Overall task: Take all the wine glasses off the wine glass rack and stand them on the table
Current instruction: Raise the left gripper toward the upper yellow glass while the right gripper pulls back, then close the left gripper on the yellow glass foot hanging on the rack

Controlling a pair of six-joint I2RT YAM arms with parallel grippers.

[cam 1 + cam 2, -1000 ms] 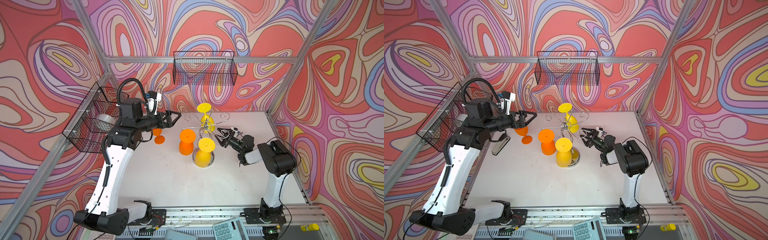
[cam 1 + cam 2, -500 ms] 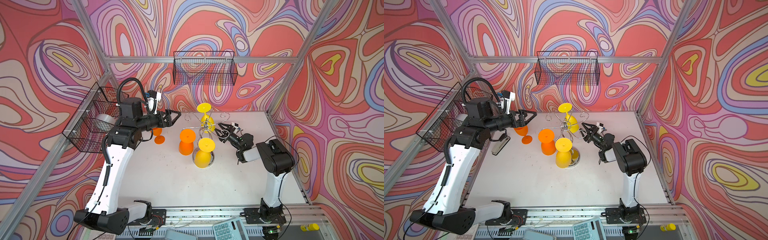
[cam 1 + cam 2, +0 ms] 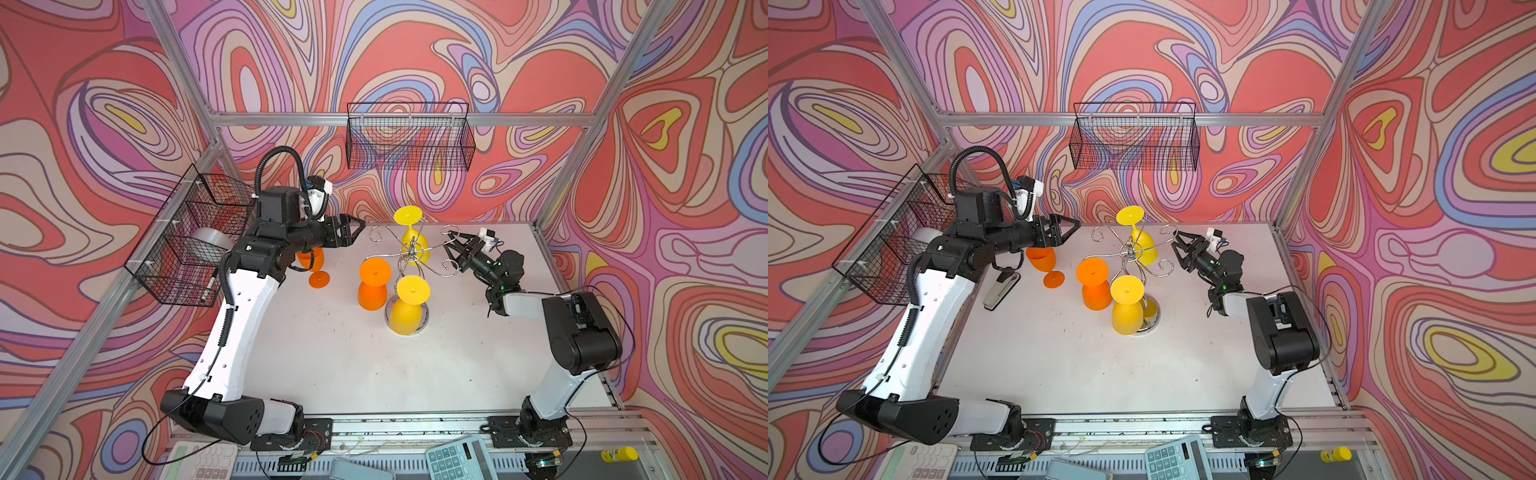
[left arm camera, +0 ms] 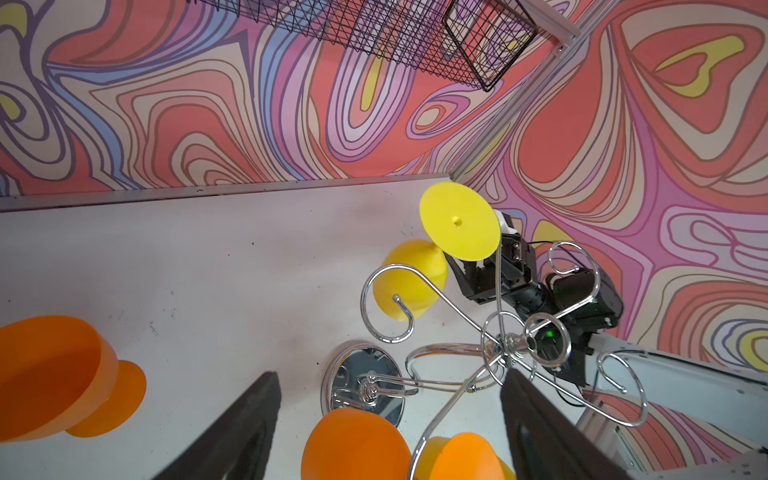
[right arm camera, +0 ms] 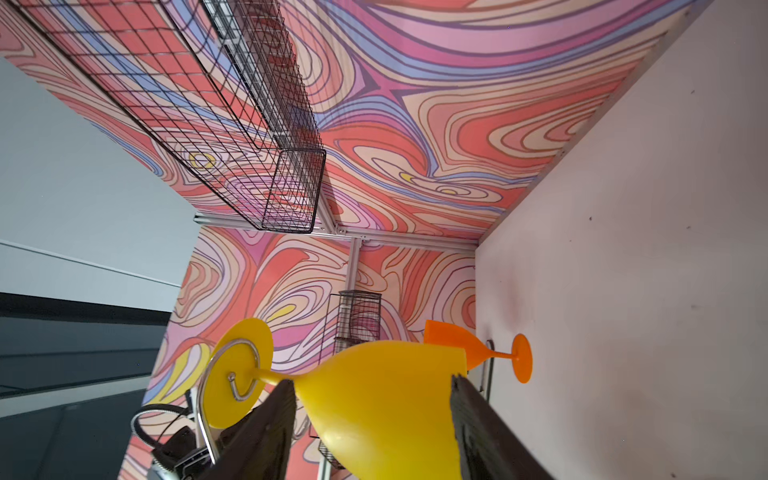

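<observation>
Room: you see swirl-patterned walls (image 3: 415,50), black mesh basket (image 3: 409,137) on the back one | Surface: white table (image 3: 332,365) | wine glass rack (image 3: 409,254) stands mid-table, yellow wine glass (image 3: 417,245) hanging from its rear hook | left gripper (image 3: 358,232): fingers spread, empty | right gripper (image 3: 448,243): fingers apart, just beside that glass, holding nothing

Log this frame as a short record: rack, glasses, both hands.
rack: chrome rack, upright at mid-table
hanging bowl-down: back yellow glass, front yellow glass, hanging orange glass
off rack: standing orange glass, upright on the table
left hand: open, empty, raised beside the rack
right hand: open, aimed at the back yellow glass's bowl; contact unclear
</observation>
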